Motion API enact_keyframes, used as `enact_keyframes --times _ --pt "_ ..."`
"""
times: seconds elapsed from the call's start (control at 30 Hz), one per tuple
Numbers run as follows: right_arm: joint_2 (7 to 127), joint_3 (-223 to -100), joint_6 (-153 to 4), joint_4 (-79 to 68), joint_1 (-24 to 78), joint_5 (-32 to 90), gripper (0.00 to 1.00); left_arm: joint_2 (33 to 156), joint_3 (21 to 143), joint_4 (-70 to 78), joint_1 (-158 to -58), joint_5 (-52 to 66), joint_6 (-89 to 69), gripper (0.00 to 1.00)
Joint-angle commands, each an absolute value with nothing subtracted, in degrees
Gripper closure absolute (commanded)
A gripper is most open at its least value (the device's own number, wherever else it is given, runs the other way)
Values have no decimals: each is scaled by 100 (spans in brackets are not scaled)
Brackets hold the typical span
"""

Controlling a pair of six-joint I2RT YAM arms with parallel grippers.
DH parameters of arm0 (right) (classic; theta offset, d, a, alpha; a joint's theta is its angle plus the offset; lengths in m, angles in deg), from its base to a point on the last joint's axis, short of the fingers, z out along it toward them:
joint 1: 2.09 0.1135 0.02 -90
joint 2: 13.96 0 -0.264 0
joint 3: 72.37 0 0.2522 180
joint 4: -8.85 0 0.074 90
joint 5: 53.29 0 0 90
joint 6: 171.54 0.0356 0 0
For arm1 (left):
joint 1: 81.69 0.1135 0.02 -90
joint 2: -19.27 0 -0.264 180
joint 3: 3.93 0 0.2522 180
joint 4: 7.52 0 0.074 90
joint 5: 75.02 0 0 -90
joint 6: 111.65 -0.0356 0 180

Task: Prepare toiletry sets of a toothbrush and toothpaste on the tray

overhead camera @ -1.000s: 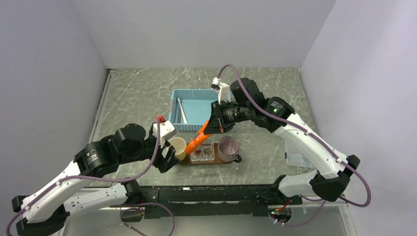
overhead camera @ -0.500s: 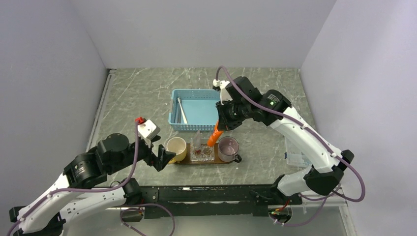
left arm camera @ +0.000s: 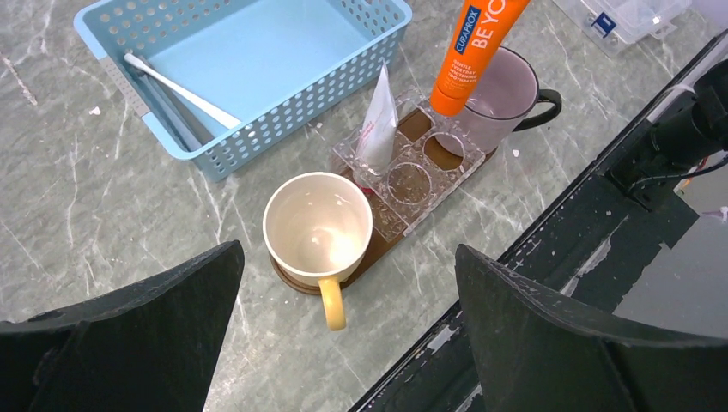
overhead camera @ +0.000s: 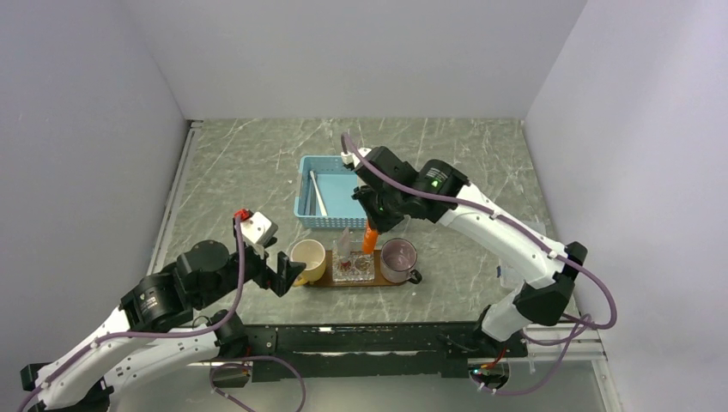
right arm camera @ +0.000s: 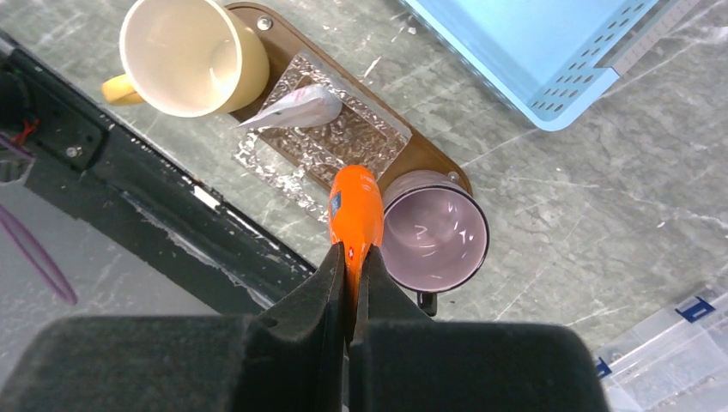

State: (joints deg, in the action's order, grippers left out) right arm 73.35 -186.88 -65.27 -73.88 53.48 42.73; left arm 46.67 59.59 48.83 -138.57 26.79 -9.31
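Your right jaws are clamping the toothpaste (right arm camera: 356,206), swinging it from its earlier slant to upright, cap down over the clear holder (left arm camera: 412,180) on the tray (right arm camera: 422,157). Drop-in is looking close. Left jaws are gaping empty, drawn back near the cream mug (left arm camera: 318,227).

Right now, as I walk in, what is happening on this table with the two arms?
The right gripper holds the orange toothpaste tube upright over the clear plastic holder on the dark-brown wooden tray, beside the purple mug. The left gripper hovers open near the cream mug, holding nothing. A thin white toothbrush lies in the light-blue mesh basket.
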Motion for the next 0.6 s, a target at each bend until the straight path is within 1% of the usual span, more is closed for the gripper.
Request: enact_keyframes --times 0.0,0.2,0.57 --pt "7412 -18870 -6400 -7316 5520 4884 100 4438 5808 4509 -13882 2952 -762 1" --pt "7522 -18688 -6314 -7026 5632 5014 100 4309 5569 4407 -13883 3014 -691 1" --pt "7673 -18472 -6246 -6708 5705 4946 100 4336 5519 4453 -13885 3041 -662 1"
